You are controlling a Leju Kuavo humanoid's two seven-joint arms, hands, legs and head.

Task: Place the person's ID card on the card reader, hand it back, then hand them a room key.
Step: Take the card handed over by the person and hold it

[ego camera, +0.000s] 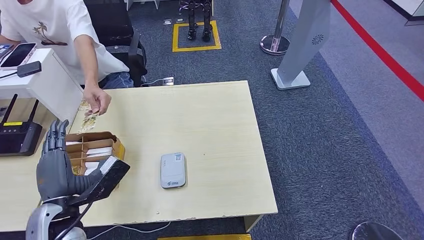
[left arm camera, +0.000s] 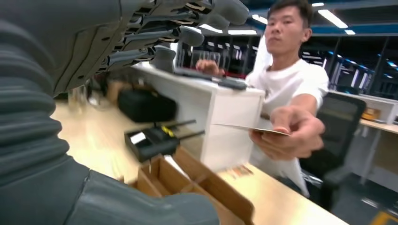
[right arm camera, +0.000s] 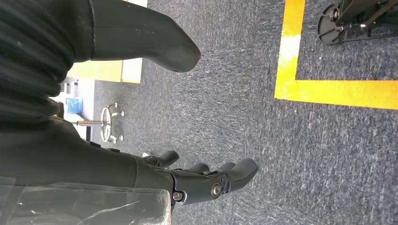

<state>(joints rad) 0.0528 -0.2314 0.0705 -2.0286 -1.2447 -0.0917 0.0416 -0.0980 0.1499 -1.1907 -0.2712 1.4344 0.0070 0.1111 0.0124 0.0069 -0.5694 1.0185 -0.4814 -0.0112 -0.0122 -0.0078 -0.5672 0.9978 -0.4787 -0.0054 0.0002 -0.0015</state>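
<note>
A person in a white T-shirt point(ego camera: 55, 30) sits behind the table and holds out an ID card point(ego camera: 89, 121) in one hand point(ego camera: 98, 100), low over the table's far left corner. In the left wrist view the card point(left arm camera: 248, 128) shows edge-on between the person's fingers point(left arm camera: 286, 133). My left hand point(ego camera: 54, 162) is raised over the left of the table with its fingers apart and nothing in it, just short of the card. The grey card reader point(ego camera: 173, 170) lies flat in the middle of the table. My right hand point(right arm camera: 206, 180) hangs over the carpet, empty, fingers loosely apart.
A partitioned cardboard box point(ego camera: 95, 150) of cards sits beside my left hand. A black router point(ego camera: 17, 136) stands on the far left, next to a white counter point(ego camera: 35, 82) with a phone point(ego camera: 19, 54). An office chair point(ego camera: 120, 45) stands behind the person. The table's right edge point(ego camera: 260, 145) borders carpet.
</note>
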